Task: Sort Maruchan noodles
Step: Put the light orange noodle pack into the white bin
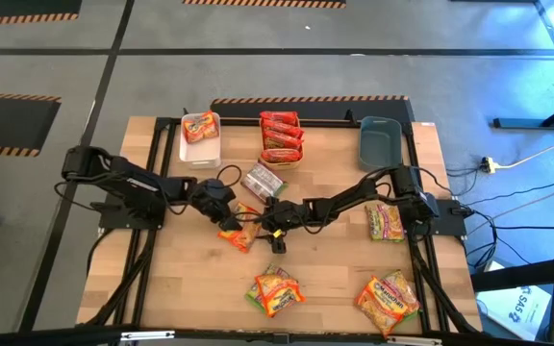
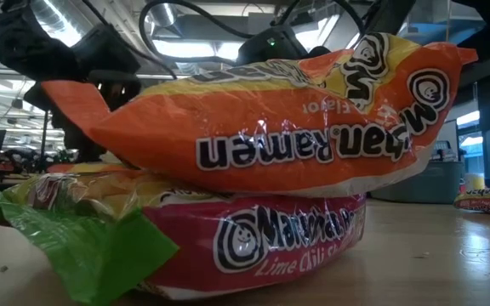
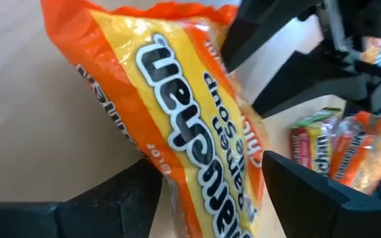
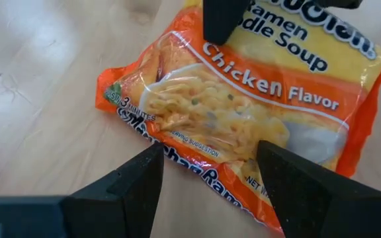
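An orange-yellow chicken-flavour Maruchan packet [image 1: 242, 234] sits mid-table between both grippers. My left gripper [image 1: 229, 223] comes from the left and is closing on it; the packet [image 3: 177, 112] fills the gap between its fingers. My right gripper [image 1: 275, 231] reaches in from the right and is open. Its fingers [image 4: 210, 178] stand on either side of the packet's end [image 4: 177, 125], apparently apart from it. A silvery packet [image 1: 263, 180] lies face down just beyond. Other packets lie in piles near the front edge [image 1: 275, 290], [image 1: 390, 300] and at the right [image 1: 386, 221]. My left gripper is closing on the orange packet with its two fingers, which come from above, slanting from the table's left. One finger [image 4: 222, 20] sits on the printed front near the name end [image 4: 270, 26]. The opposite end [image 4: 131, 99] lies on the table, and the packet is tilted.
A white bin [image 1: 186, 144] at the far left holds one orange packet. Red packets [image 1: 282, 137] are stacked at the far middle. A grey-blue bin [image 1: 380, 141] stands at the far right. In the low view a front pile of orange [image 2: 279, 119], red and green packets hides most of the table.
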You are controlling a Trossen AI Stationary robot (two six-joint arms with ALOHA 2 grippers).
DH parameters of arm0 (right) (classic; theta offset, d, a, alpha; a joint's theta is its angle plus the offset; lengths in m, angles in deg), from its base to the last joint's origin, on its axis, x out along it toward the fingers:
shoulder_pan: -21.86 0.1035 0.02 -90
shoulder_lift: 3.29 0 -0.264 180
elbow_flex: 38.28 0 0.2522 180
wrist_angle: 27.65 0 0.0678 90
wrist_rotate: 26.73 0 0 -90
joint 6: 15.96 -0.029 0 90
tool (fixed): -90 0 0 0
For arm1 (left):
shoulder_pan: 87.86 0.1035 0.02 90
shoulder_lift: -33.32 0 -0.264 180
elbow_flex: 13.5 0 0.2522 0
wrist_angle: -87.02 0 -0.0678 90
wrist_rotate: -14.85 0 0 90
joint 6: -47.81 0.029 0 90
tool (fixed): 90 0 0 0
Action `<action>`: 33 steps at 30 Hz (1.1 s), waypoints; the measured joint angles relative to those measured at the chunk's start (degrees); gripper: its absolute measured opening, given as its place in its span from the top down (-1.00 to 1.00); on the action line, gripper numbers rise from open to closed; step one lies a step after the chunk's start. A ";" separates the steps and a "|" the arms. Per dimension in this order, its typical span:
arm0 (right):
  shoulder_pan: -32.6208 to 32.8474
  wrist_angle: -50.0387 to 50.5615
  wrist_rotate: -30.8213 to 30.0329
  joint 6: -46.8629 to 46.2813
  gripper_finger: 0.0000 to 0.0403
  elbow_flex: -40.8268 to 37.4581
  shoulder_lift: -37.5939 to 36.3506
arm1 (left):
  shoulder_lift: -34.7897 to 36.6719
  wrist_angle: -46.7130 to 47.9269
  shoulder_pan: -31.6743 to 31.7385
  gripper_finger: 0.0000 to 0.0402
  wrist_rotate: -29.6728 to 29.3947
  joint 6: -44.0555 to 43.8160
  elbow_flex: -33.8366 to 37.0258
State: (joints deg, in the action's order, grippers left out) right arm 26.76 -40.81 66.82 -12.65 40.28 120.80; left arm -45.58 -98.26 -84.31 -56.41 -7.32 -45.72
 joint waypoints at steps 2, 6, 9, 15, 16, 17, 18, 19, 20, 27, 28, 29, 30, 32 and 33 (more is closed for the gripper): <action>0.00 -0.02 0.01 0.00 -0.19 0.00 0.00 | -0.73 -0.05 -0.02 -0.22 -0.65 0.00 0.00; 0.00 -0.04 0.00 0.00 -0.19 0.00 0.02 | -1.42 -0.10 -0.02 -0.05 -1.82 0.27 0.00; 0.00 0.55 0.02 -0.07 -0.19 0.00 -0.03 | -1.41 -0.52 -0.01 0.11 -1.84 1.65 0.00; 0.00 6.57 2.10 0.23 -0.19 -0.07 -6.25 | -0.21 -1.02 0.00 0.36 -2.34 6.33 -0.02; 0.00 8.02 2.12 1.47 -0.19 -0.06 -7.45 | -0.15 -1.25 -0.02 0.39 -2.66 7.84 -0.03; 0.00 9.97 2.04 3.24 -0.19 -0.04 -8.86 | -0.15 -1.26 0.01 0.42 -2.96 9.78 -0.04; 0.00 12.70 1.80 5.65 -0.19 -0.05 -10.33 | -0.15 -1.21 0.02 0.45 -3.07 12.43 -0.04; -0.02 15.23 0.86 8.46 -0.19 -0.07 -11.75 | -0.15 -1.22 0.02 0.48 -3.09 15.15 -0.04; -0.30 16.64 -0.19 11.08 -0.19 -0.04 -13.04 | -0.15 -1.25 0.02 0.50 -3.16 17.57 -0.04; -4.97 30.64 -2.51 21.34 -0.19 -0.04 -25.33 | 1.28 -1.28 0.20 0.60 -4.41 30.38 -0.08; -5.76 32.36 -2.48 21.34 -0.19 -0.04 -27.42 | 2.00 -0.81 0.24 0.60 -4.94 31.53 -0.07; -6.54 34.47 -2.18 21.14 -0.19 -0.04 -29.48 | 2.91 -0.73 0.24 0.60 -5.23 32.86 -0.07; -7.16 36.00 -1.71 20.82 -0.19 -0.04 -31.44 | 4.16 -0.66 0.24 0.60 -5.67 34.37 -0.07; -8.10 38.93 -1.07 19.40 -0.19 0.00 -35.24 | 7.11 1.01 0.22 0.60 -7.38 37.89 -0.75; -8.48 40.24 -0.98 18.57 -0.19 -0.02 -37.06 | 8.92 3.73 0.22 0.60 -8.81 39.92 -1.60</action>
State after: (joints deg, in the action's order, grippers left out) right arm 18.28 -0.57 65.84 5.92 40.26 83.74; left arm -36.66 -94.52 -84.09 -65.22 32.60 -47.32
